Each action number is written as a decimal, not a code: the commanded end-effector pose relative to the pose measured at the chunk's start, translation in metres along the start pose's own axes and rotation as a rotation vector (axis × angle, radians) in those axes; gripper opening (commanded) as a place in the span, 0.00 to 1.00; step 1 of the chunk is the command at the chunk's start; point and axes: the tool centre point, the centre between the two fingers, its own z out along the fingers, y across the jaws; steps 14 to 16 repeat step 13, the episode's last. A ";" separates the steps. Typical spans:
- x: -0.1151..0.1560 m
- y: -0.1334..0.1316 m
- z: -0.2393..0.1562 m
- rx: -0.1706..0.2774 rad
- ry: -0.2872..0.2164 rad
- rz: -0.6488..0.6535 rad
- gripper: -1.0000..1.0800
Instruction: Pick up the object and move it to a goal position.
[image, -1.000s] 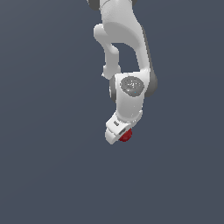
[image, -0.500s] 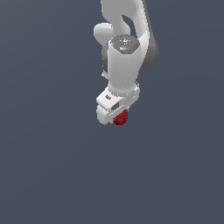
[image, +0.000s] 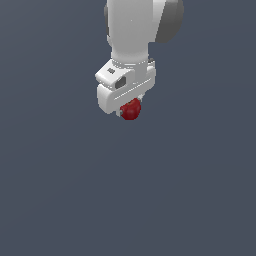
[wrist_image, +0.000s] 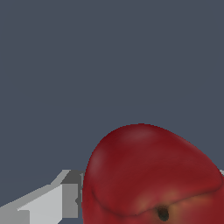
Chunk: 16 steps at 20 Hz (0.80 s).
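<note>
Seen in the exterior view: white gripper (image: 131, 111) pinched on the dark-red ball-like object (image: 131, 109), lodged between the fingers at about 5 o'clock from the wrist housing. No goal marker visible; plain grey ground all round. Roughly round, no long axis. Filled the lower right of the wrist view beside one finger (wrist_image: 48, 203).

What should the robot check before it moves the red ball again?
1. Ball in the end effector: ok, it sits at the tip, off any surface.
2. Grip centred on the ball: cannot tell, the fingers are mostly hidden.
3. One finger beside the ball in the wrist view: ok.
4. Path free of other things: ok, only plain grey background shows.
5. Goal spot in sight: not ok, no marker shows in either view.
</note>
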 end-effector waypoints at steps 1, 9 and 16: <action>-0.008 0.000 -0.021 -0.001 0.002 0.000 0.00; -0.022 0.001 -0.056 -0.001 0.001 0.000 0.00; -0.022 0.002 -0.059 -0.001 0.001 0.000 0.00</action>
